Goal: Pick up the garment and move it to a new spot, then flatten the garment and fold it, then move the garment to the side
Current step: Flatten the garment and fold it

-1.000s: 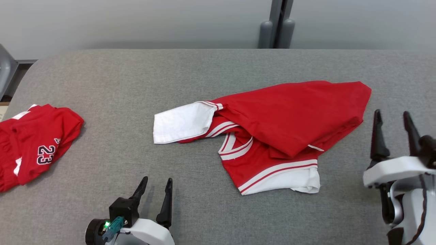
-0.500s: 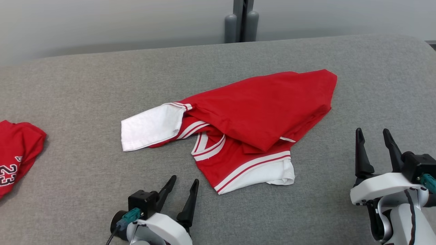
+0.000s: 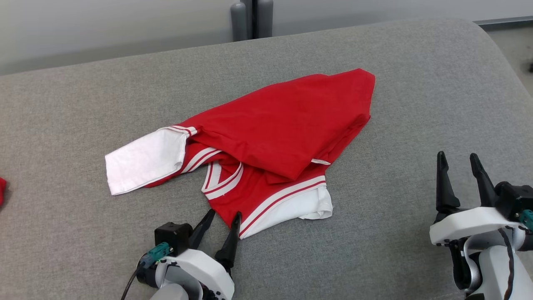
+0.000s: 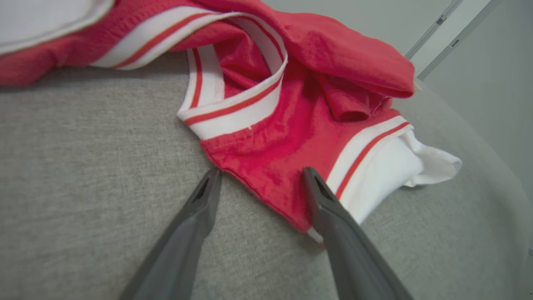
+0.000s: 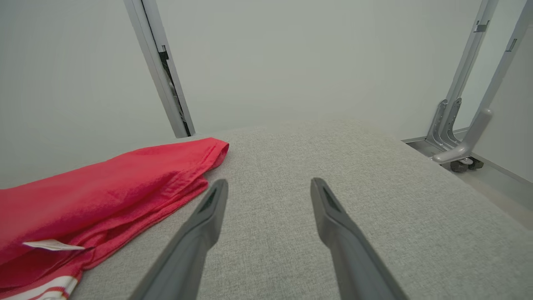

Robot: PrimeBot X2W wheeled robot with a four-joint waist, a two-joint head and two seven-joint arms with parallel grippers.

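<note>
A red garment (image 3: 283, 125) with white sleeves and striped white trim lies crumpled in the middle of the grey padded table (image 3: 62, 125). My left gripper (image 3: 222, 216) is at its near lower corner, open. In the left wrist view the garment's red hem corner (image 4: 270, 154) lies between the spread fingers of the left gripper (image 4: 260, 179), and the right fingertip rests over the cloth edge. My right gripper (image 3: 458, 160) stands open over bare table to the right of the garment. In the right wrist view the garment's (image 5: 104, 191) far edge lies left of the right gripper (image 5: 268, 185).
A sliver of another red cloth (image 3: 1, 189) shows at the far left edge. Two grey posts (image 3: 247, 18) stand behind the table. The table's right end (image 3: 499, 62) curves down toward the floor, where metal frame legs (image 5: 454, 133) stand.
The head camera has swung right, so the whole scene has shifted left. My left gripper has come forward to the garment's near corner. The right gripper stays open beside the garment.
</note>
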